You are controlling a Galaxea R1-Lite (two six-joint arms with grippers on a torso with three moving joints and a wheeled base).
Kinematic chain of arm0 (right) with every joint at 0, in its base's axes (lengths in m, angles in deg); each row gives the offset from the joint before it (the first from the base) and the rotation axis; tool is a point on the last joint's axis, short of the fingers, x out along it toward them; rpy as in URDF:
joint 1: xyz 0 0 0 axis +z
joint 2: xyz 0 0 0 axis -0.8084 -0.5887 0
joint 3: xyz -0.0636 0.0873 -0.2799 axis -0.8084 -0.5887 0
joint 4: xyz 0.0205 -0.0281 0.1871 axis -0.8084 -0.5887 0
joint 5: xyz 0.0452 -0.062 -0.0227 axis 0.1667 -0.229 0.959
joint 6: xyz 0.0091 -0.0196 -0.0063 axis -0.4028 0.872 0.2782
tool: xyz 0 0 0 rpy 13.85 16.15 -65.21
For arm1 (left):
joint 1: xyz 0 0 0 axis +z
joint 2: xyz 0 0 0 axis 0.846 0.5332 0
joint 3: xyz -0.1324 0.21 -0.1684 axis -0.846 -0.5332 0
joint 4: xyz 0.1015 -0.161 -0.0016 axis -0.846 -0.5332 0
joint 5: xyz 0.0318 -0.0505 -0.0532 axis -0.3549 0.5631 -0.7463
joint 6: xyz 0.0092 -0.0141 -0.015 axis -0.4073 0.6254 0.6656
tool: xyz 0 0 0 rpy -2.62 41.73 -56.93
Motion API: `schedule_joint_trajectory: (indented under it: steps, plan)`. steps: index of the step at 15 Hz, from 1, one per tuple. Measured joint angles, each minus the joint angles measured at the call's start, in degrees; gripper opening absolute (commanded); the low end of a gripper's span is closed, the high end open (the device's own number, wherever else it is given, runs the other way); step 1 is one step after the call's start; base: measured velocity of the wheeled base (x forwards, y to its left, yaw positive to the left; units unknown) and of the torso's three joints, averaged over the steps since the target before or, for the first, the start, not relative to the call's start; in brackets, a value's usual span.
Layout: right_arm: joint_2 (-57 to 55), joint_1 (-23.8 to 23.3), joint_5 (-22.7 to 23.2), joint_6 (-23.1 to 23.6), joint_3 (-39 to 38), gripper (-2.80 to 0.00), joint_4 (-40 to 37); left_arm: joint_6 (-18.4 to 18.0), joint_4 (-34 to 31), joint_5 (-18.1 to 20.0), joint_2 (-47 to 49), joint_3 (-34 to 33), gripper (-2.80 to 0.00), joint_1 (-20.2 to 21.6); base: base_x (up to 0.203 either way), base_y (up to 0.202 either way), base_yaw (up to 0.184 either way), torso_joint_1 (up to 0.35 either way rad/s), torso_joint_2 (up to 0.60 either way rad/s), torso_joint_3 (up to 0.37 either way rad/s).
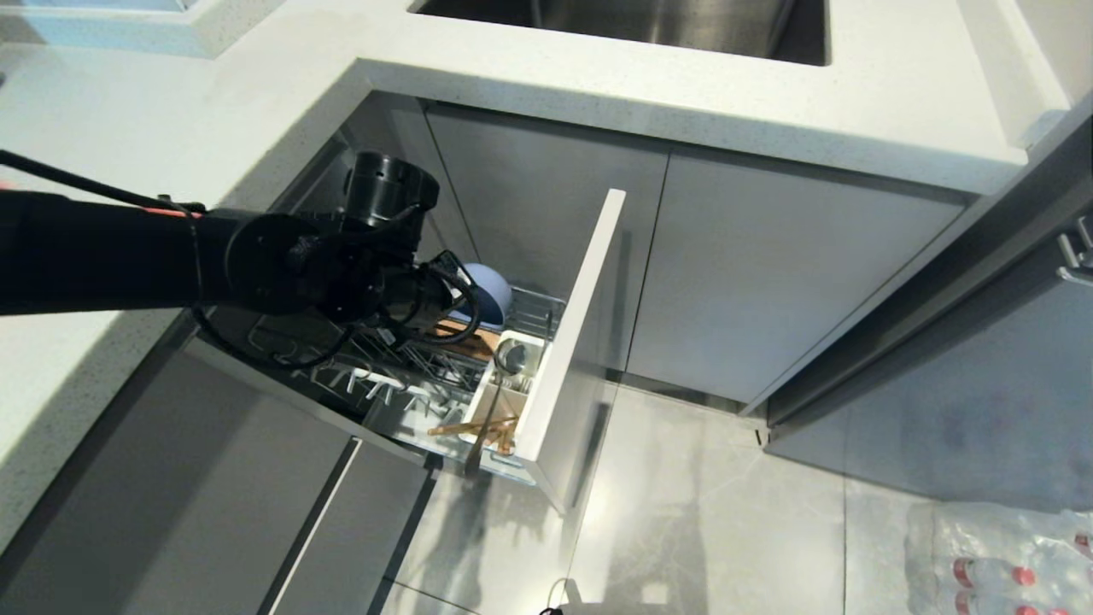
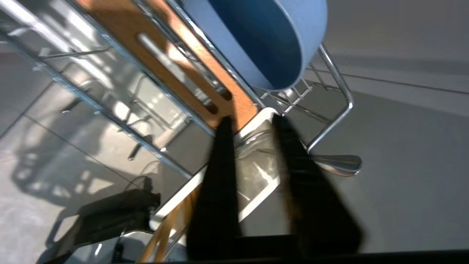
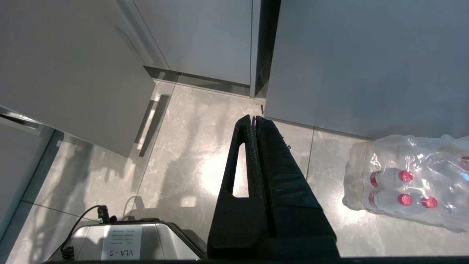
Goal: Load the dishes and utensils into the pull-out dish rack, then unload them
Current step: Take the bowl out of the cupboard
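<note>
Left fingers (image 2: 223, 154): standing a little apart, nothing between them. In the left wrist view they sit at lower centre of the frame, tips over the white cutlery holder (image 2: 256, 176) and just below the end of the wooden insert (image 2: 172, 62). The left gripper (image 1: 440, 299) shows at centre left of the head view, over the wire basket (image 1: 401, 376).

Right gripper (image 3: 254, 121): fingers pressed together, empty, hanging over the floor (image 3: 183, 154) beside a shrink-wrapped pack of bottles (image 3: 403, 183). Idle.

Progress, as judged from the present lie of things: loading looks well advanced.
- Bowl (image 1: 488, 290): in the rack, on its edge against the wires, upper centre of the left wrist view.
- Spoon (image 1: 511, 357): bowl end up in the cutlery holder, centre of the head view.
- Chopsticks (image 1: 470, 424): lying across the holder's near end, lower centre.
- Plate: not seen in any view; possibly behind the arm, cannot tell.

Outstanding: the plate unconfirmed; the whole unloading stage.

Condition of the dish rack (image 1: 568, 342): pulled fully out from under the tabletop (image 1: 649, 77), front panel pale and flat, basket chrome, insert slotted. Bowl matte blue-grey, deeper blue inside, no damage visible.
</note>
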Motion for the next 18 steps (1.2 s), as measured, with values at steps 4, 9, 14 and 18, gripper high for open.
schedule_joint_trajectory:
  steps: [4, 9, 14, 18]
  plan:
    - [0.0, 0.0, 0.0, 0.0, 0.0, -2.80, 0.0, -0.1, 0.7, 1.8, 2.0, 3.6, 0.00, 0.5, 0.000, 0.000, 0.000, 0.000, 0.00, 0.000]
    - [0.0, 0.0, 0.0, 0.0, 0.0, -2.80, 0.0, -4.1, 6.8, 1.7, 5.6, 7.0, 0.00, 1.7, 0.000, 0.000, 0.000, 0.000, 0.00, 0.000]
    - [0.0, 0.0, 0.0, 0.0, 0.0, -2.80, 0.0, -3.6, 6.9, 1.6, 8.4, 9.7, 0.00, 2.0, 0.000, 0.000, 0.000, 0.000, 0.00, 0.000]
    - [0.0, 0.0, 0.0, 0.0, 0.0, -2.80, 0.0, -2.7, 7.0, 2.0, 10.2, 10.1, 0.00, 2.1, 0.000, 0.000, 0.000, 0.000, 0.00, 0.000]
